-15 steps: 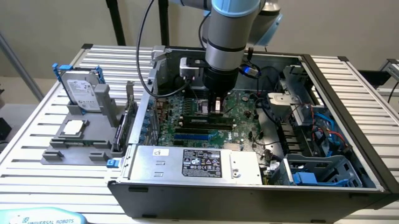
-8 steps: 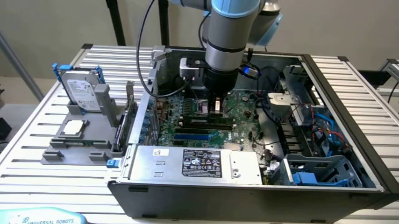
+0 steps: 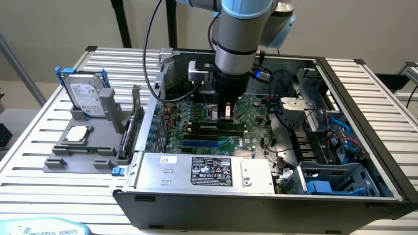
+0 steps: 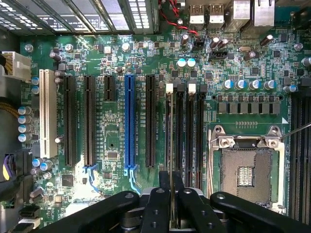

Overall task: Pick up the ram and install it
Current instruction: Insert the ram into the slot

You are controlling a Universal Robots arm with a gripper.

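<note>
The gripper (image 4: 171, 206) pinches the ram (image 4: 171, 145) by its top edge, upright over a motherboard (image 4: 112, 145) slot; the thin, stiff, light board likely wants careful edge-only handling.

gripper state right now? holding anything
Gripper: shut on the ram, held edge-on between its fingers, above the memory slots of the motherboard.
</note>
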